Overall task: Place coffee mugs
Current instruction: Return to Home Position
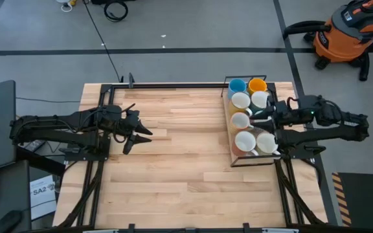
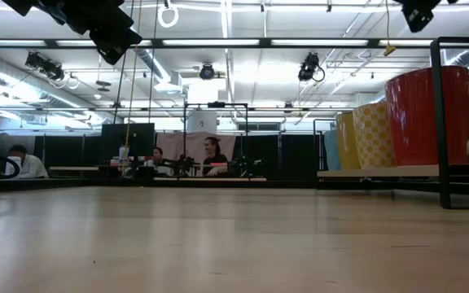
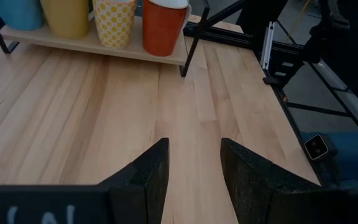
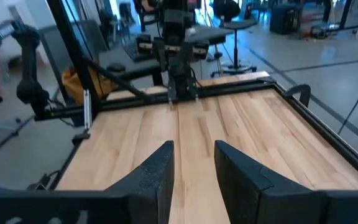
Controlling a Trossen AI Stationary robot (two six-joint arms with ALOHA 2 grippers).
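Several coffee mugs stand upright on their bases in two rows in a black-framed rack (image 1: 232,163) at the table's right. They include a light blue mug (image 1: 237,85), an orange-yellow mug (image 1: 258,84) and mugs with white insides (image 1: 245,140). The left wrist view shows the blue mug (image 3: 20,12), a yellow mug (image 3: 67,15), a yellow-patterned mug (image 3: 114,22) and a red-orange mug (image 3: 163,25) on the rack's wooden shelf. My left gripper (image 3: 194,155) hangs open over bare wood at the table's left (image 1: 138,133). My right gripper (image 4: 194,155) is open and empty, raised over the rack's right side (image 1: 269,120).
Bare wooden tabletop (image 1: 186,149) lies between the two arms. The rack's black posts (image 3: 191,43) rise at its corners. An orange shop vacuum (image 1: 345,35) stands on the floor beyond the table's far right corner. People sit in the room behind the table (image 2: 210,155).
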